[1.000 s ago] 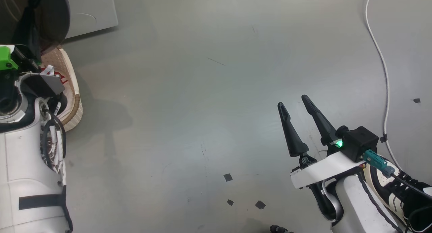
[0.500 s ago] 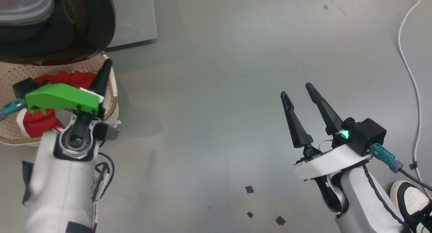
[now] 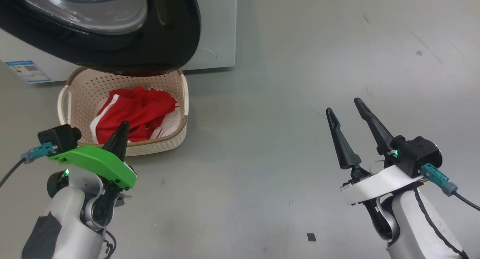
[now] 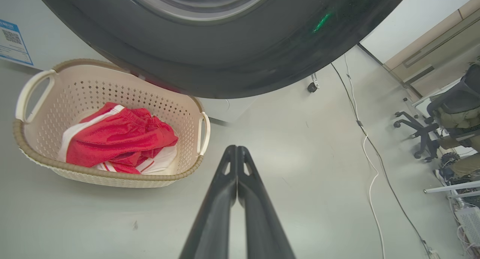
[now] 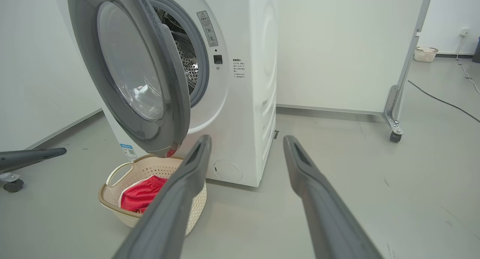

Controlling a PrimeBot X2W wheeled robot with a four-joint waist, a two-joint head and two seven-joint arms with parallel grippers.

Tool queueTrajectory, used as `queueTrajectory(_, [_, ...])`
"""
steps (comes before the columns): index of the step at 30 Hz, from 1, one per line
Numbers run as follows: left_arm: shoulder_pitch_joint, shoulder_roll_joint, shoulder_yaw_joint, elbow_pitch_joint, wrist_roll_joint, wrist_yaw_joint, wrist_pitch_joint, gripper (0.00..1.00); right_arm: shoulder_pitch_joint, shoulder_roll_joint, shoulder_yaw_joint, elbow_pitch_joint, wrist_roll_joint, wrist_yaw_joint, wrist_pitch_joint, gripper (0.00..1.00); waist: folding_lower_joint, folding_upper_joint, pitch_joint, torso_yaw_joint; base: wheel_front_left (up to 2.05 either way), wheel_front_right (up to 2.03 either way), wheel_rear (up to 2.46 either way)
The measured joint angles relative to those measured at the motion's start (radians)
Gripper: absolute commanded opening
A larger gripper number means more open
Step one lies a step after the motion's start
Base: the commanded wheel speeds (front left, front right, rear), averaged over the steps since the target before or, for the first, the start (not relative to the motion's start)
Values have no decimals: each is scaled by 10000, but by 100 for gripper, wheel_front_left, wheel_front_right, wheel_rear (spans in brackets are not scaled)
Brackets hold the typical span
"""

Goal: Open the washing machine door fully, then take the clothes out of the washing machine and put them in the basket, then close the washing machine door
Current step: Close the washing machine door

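1. Left end effector (image 3: 122,130) is hovering just in front of the basket (image 3: 86,89), its two long, dark, tapered fingers pressed shut on nothing; a glossy green bracket (image 3: 93,163) is sitting across its base.
2. Right end effector (image 3: 343,107) is standing wide open and empty, well apart from the basket, over the smooth grey floor (image 3: 262,101).
3. Clothes (image 3: 138,111), crumpled red fabric with white stripes, are lying inside the basket, which is cream perforated plastic with a brown woven-look rim and loop handles.
4. Door (image 3: 176,34), round with a glossy black rim and bulging clear glass, is hanging open over the basket, covering its far rim; the head view is cutting off the door's upper part.
5. Washer (image 5: 243,101), a white box, is showing its perforated steel drum (image 5: 187,60) only partly behind the door, so what is lying inside is hard to tell.
6. Nearby, a blue label (image 3: 28,71) is sticking to the washer, a white cable (image 4: 371,169) is trailing across the floor, and an office chair (image 4: 431,124) is standing at the edge, cut off.
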Motion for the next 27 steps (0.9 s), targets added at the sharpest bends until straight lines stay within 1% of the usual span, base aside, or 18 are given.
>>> queueTrajectory(2, [127, 222, -224, -186, 679, 0, -612, 0, 65, -17, -27, 0, 0, 0, 0, 100, 0, 0, -172, 229, 0, 0, 0])
queueTrajectory(4, [175, 593, -483, -351, 1720, 0, -1356, 0, 168, -44, -48, 0, 0, 0, 0, 100, 0, 0, -337, 446, 0, 0, 0])
queueTrajectory(5, [208, 746, -514, -408, 2067, 0, -1662, 0, 223, -52, -50, 0, 0, 0, 0, 100, 0, 0, -413, 549, 0, 0, 0])
queueTrajectory(7, [382, 796, -487, -474, 2257, 0, -2232, 0, 319, -61, -54, 0, 0, 0, 0, 100, 0, 0, -556, 751, 0, 0, 0])
queueTrajectory(11, [990, 679, -495, -466, 2600, 17, -3143, 0, 434, -90, -75, 0, -2, 0, 0, 100, 0, 0, -802, 1101, 0, 0, 0])
queueTrajectory(13, [1198, 667, -405, -470, 2721, 178, -3266, 0, 467, -94, -75, -4, -2, 0, 0, 100, 0, 0, -906, 1249, 0, 0, 0])
queueTrajectory(17, [1493, 577, 132, -583, 2748, 499, -3225, 0, 534, -102, -71, -23, -4, 0, 0, 100, 0, 0, -1071, 1480, 0, 0, 0])
queueTrajectory(22, [1800, 424, 525, -1064, 3009, 725, -3139, 0, 579, -104, -58, -36, -17, 0, 0, 100, 0, 0, -1188, 1671, 0, 0, 0])
queueTrajectory(24, [1890, 343, 936, -1501, 3289, 811, -3078, 0, 595, -100, -102, -36, -17, 0, -2, 100, 0, 0, -1219, 1716, 0, 0, 0])
queueTrajectory(25, [1890, 305, 1139, -1707, 3415, 872, -3078, 16, 623, -98, -144, -36, -17, 0, -2, 100, 0, 0, -1231, 1744, 0, 0, 0])
queueTrajectory(26, [1896, 278, 1333, -1873, 3498, 917, -3078, 42, 655, -102, -148, -31, -17, 0, 0, 100, 0, 0, -1243, 1772, 0, 0, 0])
queueTrajectory(27, [1909, 261, 1465, -2004, 3559, 941, -3078, 80, 684, -90, -136, -29, -17, 0, 0, 100, 0, 0, -1253, 1791, 0, 0, 0])
